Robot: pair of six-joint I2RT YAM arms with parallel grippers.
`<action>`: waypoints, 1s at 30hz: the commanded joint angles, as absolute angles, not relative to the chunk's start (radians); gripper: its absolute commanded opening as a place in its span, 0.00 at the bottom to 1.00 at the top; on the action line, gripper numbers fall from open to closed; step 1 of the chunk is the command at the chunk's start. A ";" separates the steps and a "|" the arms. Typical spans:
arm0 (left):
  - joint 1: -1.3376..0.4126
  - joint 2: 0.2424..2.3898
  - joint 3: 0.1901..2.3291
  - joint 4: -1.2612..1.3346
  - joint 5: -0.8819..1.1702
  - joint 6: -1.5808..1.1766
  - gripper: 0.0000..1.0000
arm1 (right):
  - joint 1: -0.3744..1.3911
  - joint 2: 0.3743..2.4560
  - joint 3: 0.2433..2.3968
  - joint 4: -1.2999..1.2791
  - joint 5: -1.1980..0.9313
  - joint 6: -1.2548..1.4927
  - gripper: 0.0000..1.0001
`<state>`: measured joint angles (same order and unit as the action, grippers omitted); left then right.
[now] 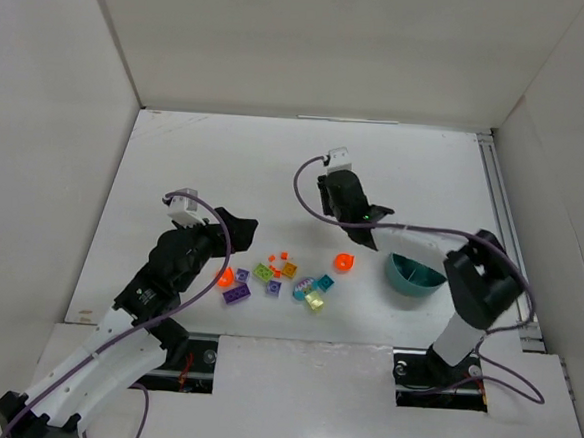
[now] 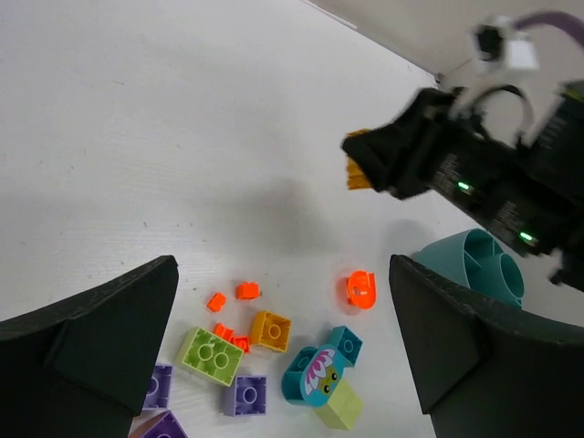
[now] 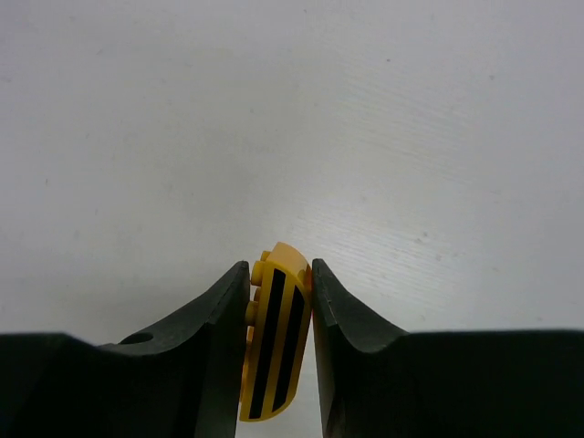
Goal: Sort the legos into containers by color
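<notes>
On the left, the left gripper hangs over the L end of the legos, jaws spread wide w/ nothing between them. The loose bricks lie clustered on the white table — a purple brick, a lime green brick, an orange brick and a teal piece w/ a flower print among them. Just right of the cluster sits an orange curved piece, apart from the rest. Behind that piece, the right gripper is clenched on a yellow brick w/ black stripes, held off the table, beyond the gap btwn cluster and teal bowl. The bowl stands at the far right — we see its dividers from the left wrist.
</notes>
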<state>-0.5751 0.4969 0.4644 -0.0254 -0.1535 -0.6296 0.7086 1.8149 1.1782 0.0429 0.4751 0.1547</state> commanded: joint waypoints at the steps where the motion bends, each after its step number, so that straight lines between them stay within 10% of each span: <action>1: -0.578 0.494 0.459 0.015 -0.169 -0.626 1.00 | 0.707 1.576 0.985 0.331 0.385 -0.070 0.15; 17: -0.578 0.515 0.449 0.035 -0.169 -0.626 1.00 | 0.641 0.717 0.421 0.115 0.357 -0.120 0.15; 30: -0.578 0.586 0.459 0.054 -0.169 -0.607 1.00 | 0.620 0.644 0.365 0.028 0.400 -0.110 0.17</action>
